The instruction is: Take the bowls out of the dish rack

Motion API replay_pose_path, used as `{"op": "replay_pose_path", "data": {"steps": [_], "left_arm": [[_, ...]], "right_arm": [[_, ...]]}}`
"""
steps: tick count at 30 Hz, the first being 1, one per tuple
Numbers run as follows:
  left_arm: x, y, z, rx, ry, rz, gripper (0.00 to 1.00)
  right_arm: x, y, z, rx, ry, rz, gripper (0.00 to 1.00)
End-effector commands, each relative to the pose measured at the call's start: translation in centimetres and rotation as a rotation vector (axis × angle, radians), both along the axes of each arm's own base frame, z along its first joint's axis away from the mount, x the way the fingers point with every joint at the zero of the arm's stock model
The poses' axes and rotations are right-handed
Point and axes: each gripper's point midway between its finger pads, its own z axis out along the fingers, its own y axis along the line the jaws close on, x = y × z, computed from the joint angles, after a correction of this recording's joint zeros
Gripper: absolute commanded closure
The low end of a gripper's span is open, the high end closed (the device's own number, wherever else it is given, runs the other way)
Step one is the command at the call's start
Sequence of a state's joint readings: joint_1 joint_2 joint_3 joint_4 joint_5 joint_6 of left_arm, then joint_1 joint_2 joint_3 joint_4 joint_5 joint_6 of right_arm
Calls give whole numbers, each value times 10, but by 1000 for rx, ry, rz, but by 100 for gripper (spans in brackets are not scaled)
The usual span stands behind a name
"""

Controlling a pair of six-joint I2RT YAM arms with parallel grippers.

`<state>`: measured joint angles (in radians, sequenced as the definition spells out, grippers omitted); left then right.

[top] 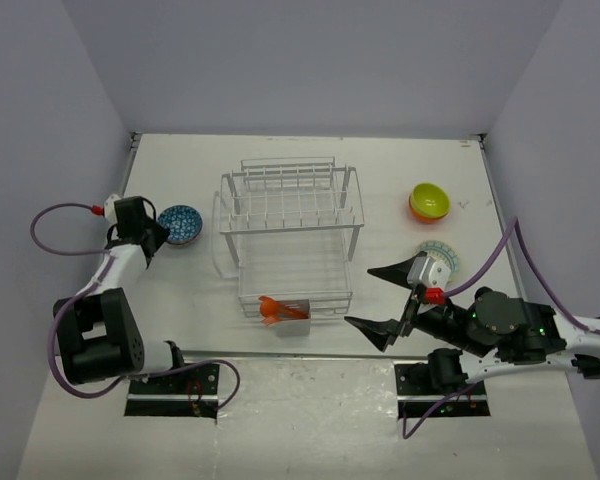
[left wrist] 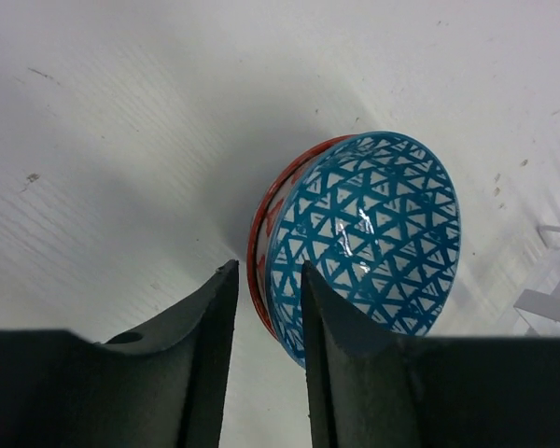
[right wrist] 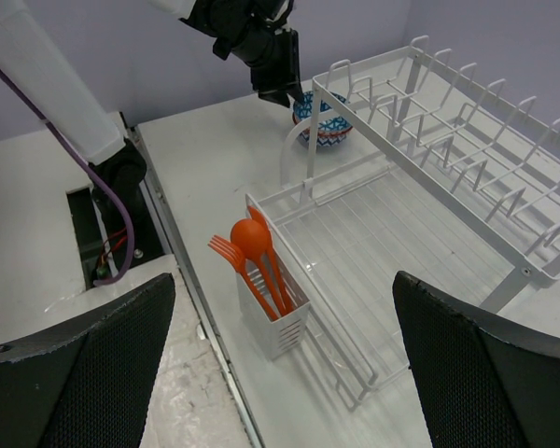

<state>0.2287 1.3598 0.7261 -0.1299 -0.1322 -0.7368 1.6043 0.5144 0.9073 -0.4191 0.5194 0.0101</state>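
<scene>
A blue-patterned bowl (left wrist: 373, 224) sits nested in a red-rimmed bowl (left wrist: 261, 224) on the table, left of the white wire dish rack (top: 290, 215). My left gripper (left wrist: 269, 266) stands over the stack's near rim with its jaws a narrow gap apart. One finger is in front of the blue bowl's inside and the other is outside, with table showing between that finger and the rim. My right gripper (top: 360, 296) is wide open at the rack's front right corner, holding nothing. A lime green bowl in an orange one (top: 429, 200) and a pale patterned bowl (top: 442, 262) sit right of the rack. I see no bowl in the rack (right wrist: 448, 187).
The small holder (right wrist: 280, 322) at the rack's front holds orange utensils (right wrist: 257, 247). Purple walls close in the table on three sides. The left arm's purple cable (top: 55, 215) loops out to the far left.
</scene>
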Motion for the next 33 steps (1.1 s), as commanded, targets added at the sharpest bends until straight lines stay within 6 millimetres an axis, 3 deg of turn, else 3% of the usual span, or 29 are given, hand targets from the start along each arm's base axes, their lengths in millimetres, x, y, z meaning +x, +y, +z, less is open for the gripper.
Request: {"op": "replay_pose_path", "data": {"steps": [1, 2, 5, 6, 7, 8, 10, 11, 12, 13, 15, 16, 18, 19, 20, 23, 25, 33], "left_arm": [[5, 2, 43, 31, -103, -14, 64], [4, 1, 57, 40, -135, -15, 43], [2, 1, 76, 53, -155, -23, 8], [3, -1, 88, 53, -175, -33, 4], [-1, -3, 90, 56, -159, -54, 2], [-3, -5, 95, 62, -155, -74, 0], [-12, -14, 120, 86, -197, -140, 0], [-19, -21, 143, 116, -264, -177, 0], [-25, -25, 152, 136, -284, -207, 0], [-36, -27, 159, 180, -266, -240, 0], [-56, -29, 187, 259, -305, -260, 0], [-69, -29, 185, 293, -262, -285, 0], [-96, -21, 204, 379, -260, -254, 0], [-104, -20, 209, 398, -268, -230, 0], [-113, -31, 223, 421, -326, -258, 0], [-139, -33, 238, 472, -351, -262, 0], [-153, -33, 238, 495, -346, -263, 0], [-196, -49, 242, 502, -492, -332, 0]], "right_arm": [[-2, 0, 4, 32, 18, 5, 1], [-1, 1, 3, 27, 17, 1, 1], [0, 3, 1, 20, 19, -12, 1], [3, 3, 0, 21, 26, -32, 1], [7, 2, 0, 25, 38, -62, 1], [24, -8, -2, 32, 50, -180, 1], [41, -13, -8, 54, 104, -304, 1], [51, -15, -10, 69, 135, -339, 1], [57, -13, -13, 67, 156, -344, 1], [78, -23, -12, 82, 171, -426, 1], [95, -22, -13, 61, 188, -461, 1], [118, -42, -13, 66, 187, -575, 1], [138, -66, -8, 88, 188, -683, 1], [153, -96, -6, 118, 189, -801, 1], [155, -109, -3, 155, 202, -840, 1], [138, -150, 9, 196, 191, -944, 1], [119, -169, 15, 192, 191, -976, 1], [82, -196, 9, 218, 210, -983, 1]]}}
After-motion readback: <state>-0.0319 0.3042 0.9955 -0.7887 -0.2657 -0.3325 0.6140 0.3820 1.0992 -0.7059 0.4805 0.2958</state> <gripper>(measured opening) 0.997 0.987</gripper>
